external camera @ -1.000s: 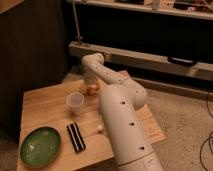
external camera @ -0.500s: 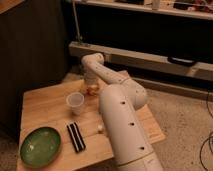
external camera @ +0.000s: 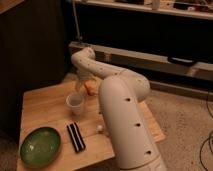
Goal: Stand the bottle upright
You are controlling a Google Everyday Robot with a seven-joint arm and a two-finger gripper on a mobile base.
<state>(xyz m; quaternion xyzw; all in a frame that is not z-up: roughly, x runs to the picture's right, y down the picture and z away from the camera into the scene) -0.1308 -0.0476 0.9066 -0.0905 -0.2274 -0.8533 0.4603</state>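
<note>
- Nearest, on the left, the green plate [external camera: 40, 146] sat on the wooden table [external camera: 45, 107], with a black two-bar block [external camera: 76, 137] just to its right.
- A small pale bit [external camera: 100, 128] lay near the foot of the big white arm [external camera: 127, 120], which filled the near right.
- Mid-table, the white cup [external camera: 75, 102] stood upright.
- Just behind it, the gripper [external camera: 84, 85] hung low at the far side of the table, close to a small orange thing [external camera: 90, 88].
- The gripper stood wide open; whether it held anything: cannot tell.
- The bottle could not be picked out for certain. Best guess, it was hidden at the gripper, behind the cup.
- And the change over the last second? The gripper had risen; cup and plate sat where they had been.
- So the bottle was probably not yet seen standing, and the work looked still under way.
</note>
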